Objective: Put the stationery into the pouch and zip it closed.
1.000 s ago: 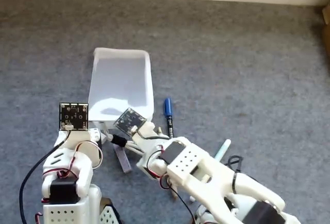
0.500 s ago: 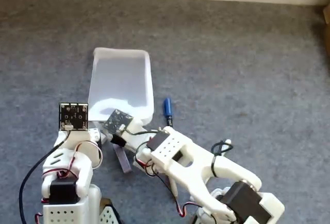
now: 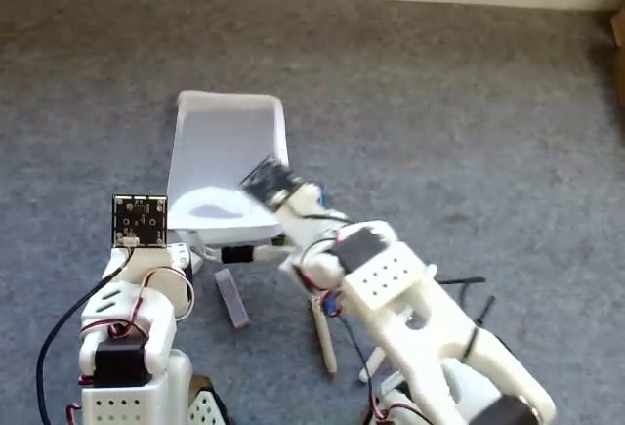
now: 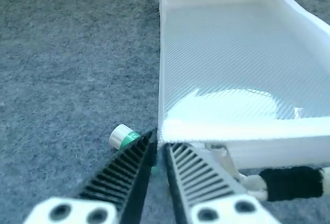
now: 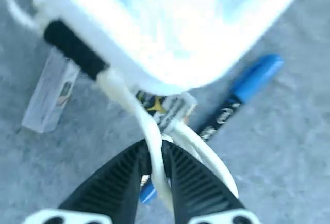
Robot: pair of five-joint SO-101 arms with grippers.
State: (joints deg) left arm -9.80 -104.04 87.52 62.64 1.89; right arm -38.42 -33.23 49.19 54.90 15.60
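The ribbed pouch (image 4: 227, 54) is pinched by the left end effector (image 4: 157, 147). The pouch's white cord (image 5: 119, 86) is gripped by the right end effector (image 5: 156, 154).

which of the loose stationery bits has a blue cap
The marker beside the pouch: black barrel, blue cap. The pencil is plain tan, and the small case is greyish.
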